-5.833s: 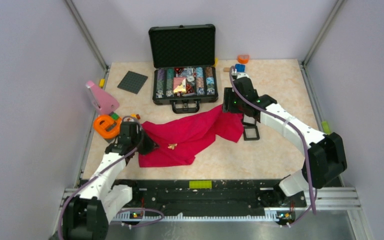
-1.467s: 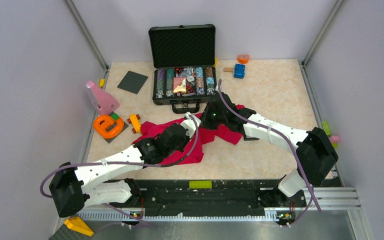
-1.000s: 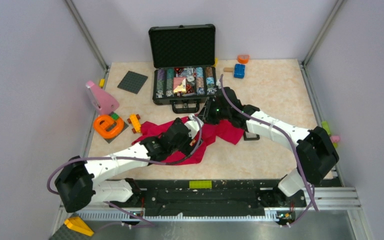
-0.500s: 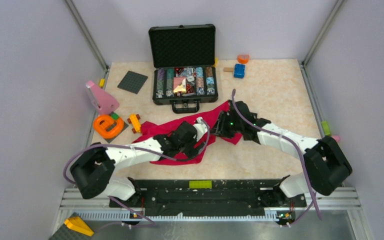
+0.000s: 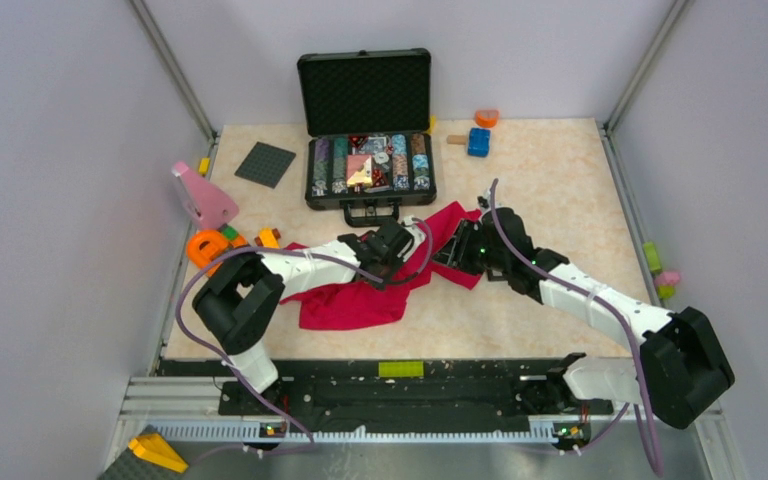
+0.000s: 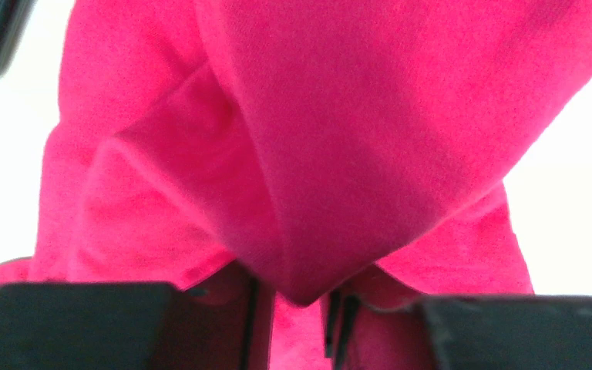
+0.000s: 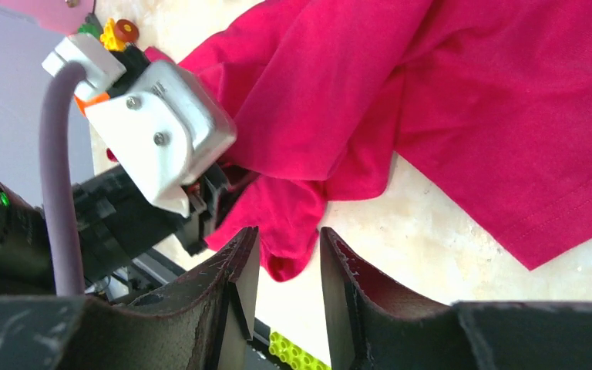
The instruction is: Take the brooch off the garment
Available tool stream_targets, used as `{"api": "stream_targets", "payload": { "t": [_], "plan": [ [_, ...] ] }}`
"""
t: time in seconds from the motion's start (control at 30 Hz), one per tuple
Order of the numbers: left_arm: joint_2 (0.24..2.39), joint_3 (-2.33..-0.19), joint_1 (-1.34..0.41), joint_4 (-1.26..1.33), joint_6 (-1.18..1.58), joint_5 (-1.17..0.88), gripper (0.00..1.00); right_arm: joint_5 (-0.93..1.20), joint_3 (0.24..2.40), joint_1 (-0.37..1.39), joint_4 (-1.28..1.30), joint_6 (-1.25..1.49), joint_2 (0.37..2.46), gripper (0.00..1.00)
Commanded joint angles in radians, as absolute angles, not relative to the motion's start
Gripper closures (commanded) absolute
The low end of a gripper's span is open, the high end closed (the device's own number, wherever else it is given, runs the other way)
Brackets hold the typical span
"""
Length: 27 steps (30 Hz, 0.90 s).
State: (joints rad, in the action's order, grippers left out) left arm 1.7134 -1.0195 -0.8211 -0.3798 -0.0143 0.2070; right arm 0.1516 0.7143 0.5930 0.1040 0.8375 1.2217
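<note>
The crimson garment (image 5: 350, 300) lies crumpled across the middle of the table. The brooch is hidden in every view. My left gripper (image 5: 397, 248) sits on the garment's upper middle. In the left wrist view the cloth (image 6: 354, 116) fills the frame, and a fold of it lies between my left gripper's closing fingers. My right gripper (image 5: 457, 248) hovers just right of the left one, over the garment's right part. In the right wrist view my right gripper (image 7: 287, 247) is open. A hanging tip of cloth (image 7: 289, 254) shows beyond the gap, and the left gripper's white housing (image 7: 158, 131) is close by.
An open black case (image 5: 365, 120) of chips stands just behind the garment. An orange ring toy (image 5: 210, 247) and a pink object (image 5: 203, 195) sit at the left. A dark baseplate (image 5: 265, 163) and a blue block (image 5: 479, 141) lie at the back. A lime brick (image 5: 400, 368) rests on the front rail.
My left arm has swung toward the back and its jaws have gone from shut to slightly open around the cloth. My right gripper has closed a little and drifted right and nearer.
</note>
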Motion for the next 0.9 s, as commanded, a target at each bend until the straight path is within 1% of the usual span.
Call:
{"api": "stream_targets", "payload": {
  "t": [0.0, 0.03, 0.2, 0.3, 0.4, 0.47, 0.63, 0.7, 0.8, 0.87],
  "plan": [
    [1.715, -1.085, -0.779, -0.500, 0.028, 0.182, 0.78, 0.125, 0.699, 0.588, 0.082, 0.821, 1.172, 0.64],
    [1.709, -1.091, -0.777, -0.509, 0.033, 0.175, 0.84, 0.127, 0.696, 0.588, 0.080, 0.819, 1.169, 0.64],
    [1.634, -1.104, -0.774, -0.524, 0.047, 0.120, 0.89, 0.156, 0.688, 0.588, 0.070, 0.779, 1.165, 0.64],
    [1.572, -1.107, -0.773, -0.533, 0.047, 0.133, 1.00, 0.196, 0.674, 0.587, 0.044, 0.761, 1.161, 0.66],
    [1.542, -1.110, -0.767, -0.543, 0.043, 0.157, 1.00, 0.231, 0.666, 0.588, 0.020, 0.750, 1.161, 0.67],
    [1.535, -1.125, -0.763, -0.567, 0.055, 0.129, 1.00, 0.265, 0.666, 0.589, 0.012, 0.749, 1.168, 0.68],
    [1.501, -1.174, -0.762, -0.627, 0.087, -0.132, 1.00, 0.354, 0.669, 0.630, 0.008, 0.674, 1.168, 0.68],
    [1.471, -1.176, -0.761, -0.617, 0.107, -0.160, 1.00, 0.388, 0.642, 0.651, -0.055, 0.636, 1.144, 0.68],
    [1.414, -1.172, -0.754, -0.592, 0.114, -0.237, 1.00, 0.482, 0.549, 0.670, -0.226, 0.623, 1.078, 0.70],
    [1.374, -1.166, -0.740, -0.565, 0.132, -0.310, 1.00, 0.494, 0.514, 0.694, -0.294, 0.618, 1.040, 0.70]
  ]
}}
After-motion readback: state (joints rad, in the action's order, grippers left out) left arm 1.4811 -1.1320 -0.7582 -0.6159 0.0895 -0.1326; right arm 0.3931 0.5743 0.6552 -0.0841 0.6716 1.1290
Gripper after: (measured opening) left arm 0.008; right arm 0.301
